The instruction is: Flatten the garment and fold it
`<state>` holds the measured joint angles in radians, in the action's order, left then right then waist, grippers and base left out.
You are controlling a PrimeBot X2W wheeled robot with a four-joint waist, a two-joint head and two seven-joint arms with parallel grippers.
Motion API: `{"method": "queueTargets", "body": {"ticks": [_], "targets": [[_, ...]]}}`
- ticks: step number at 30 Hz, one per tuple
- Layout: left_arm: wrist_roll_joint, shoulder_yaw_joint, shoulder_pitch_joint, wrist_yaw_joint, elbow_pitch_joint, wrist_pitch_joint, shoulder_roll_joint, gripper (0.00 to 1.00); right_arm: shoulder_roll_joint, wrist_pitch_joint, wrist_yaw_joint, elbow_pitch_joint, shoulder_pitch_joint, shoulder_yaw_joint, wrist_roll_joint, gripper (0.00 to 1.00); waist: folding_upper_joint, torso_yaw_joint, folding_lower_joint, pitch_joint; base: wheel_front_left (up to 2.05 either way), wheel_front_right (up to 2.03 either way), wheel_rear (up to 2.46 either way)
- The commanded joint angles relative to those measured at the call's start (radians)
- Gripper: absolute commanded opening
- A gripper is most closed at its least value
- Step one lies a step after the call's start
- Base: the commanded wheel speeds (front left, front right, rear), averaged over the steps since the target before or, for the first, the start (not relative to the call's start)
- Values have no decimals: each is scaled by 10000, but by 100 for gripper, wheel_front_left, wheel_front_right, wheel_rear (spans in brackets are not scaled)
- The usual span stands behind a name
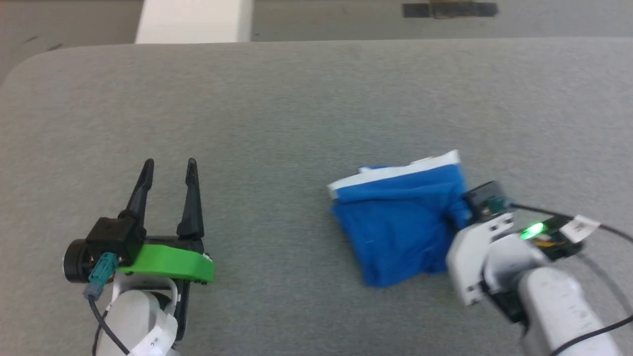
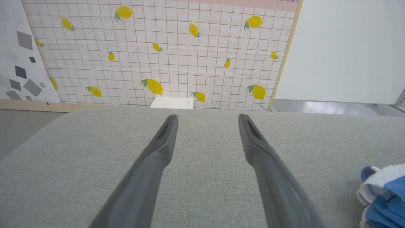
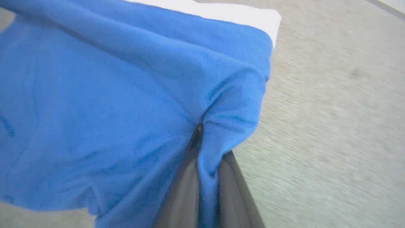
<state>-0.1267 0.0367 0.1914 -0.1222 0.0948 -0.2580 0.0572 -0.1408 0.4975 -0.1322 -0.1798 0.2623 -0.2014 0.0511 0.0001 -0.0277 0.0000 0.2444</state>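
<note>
The bright blue garment [image 1: 400,222] lies bunched on the grey table right of centre, its white band [image 1: 395,173] along the far edge. Its right side is pinched by my right gripper [image 1: 457,207], whose fingers are hidden under the fabric in the head view. Up close, the right wrist view has the two dark fingers [image 3: 186,183] shut on a fold of the garment [image 3: 126,95]. My left gripper [image 1: 169,165] stands open at the lower left, well apart from the cloth. Between its spread fingers [image 2: 161,148] is bare table, and the garment [image 2: 384,198] peeks in at the lower right.
The grey fabric-covered table [image 1: 296,109] has a rounded far-left corner. Beyond its far edge stand a white block [image 1: 195,22] and a lemon-patterned panel [image 2: 164,53]. Cables trail from the right wrist [image 1: 608,232].
</note>
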Motion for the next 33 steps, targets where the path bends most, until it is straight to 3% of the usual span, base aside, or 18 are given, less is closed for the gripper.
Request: {"method": "queueTargets", "body": {"ticks": [1, 8, 12, 18, 25, 28, 33], "targets": [[168, 38, 3, -6, -83, -38, 69, 100, -427, 64, 15, 141, 220, 12, -201, 0, -1, -782, 0, 184, 0, 0, 0], [333, -67, 314, -36, -306, -38, 328, 100, -1984, 57, 15, 319, 885, 142, -525, 0, -1, -2351, 0, 686, 0, 0, 0], [498, -238, 555, -46, -497, -38, 515, 100, -2500, -354, 15, 2, 1396, 410, -618, 0, -1, -3179, 0, 1132, 0, 0, 0], [623, -420, 886, -57, -709, -38, 864, 100, -2771, -1264, 15, -1090, 2174, 1352, -833, 0, -1, -3917, 0, 1841, 0, 0, 0], [693, -652, 1159, -66, -889, 168, 1293, 100, -3073, -2253, 15, -2862, 3122, 1957, -1575, 0, -1, -4022, 0, 2599, 0, 0, 0], [705, -805, 1357, -70, -1261, 457, 1592, 100, -3374, -2741, 15, -4059, 4006, 2359, -2226, 0, -1, -3697, 0, 3162, 0, 0, 0], [682, -864, 1453, -64, -1484, 571, 1736, 100, -3519, -2937, 15, -4619, 4592, 3108, -2784, 0, -1, -3391, 0, 3423, 0, 0, 0]]}}
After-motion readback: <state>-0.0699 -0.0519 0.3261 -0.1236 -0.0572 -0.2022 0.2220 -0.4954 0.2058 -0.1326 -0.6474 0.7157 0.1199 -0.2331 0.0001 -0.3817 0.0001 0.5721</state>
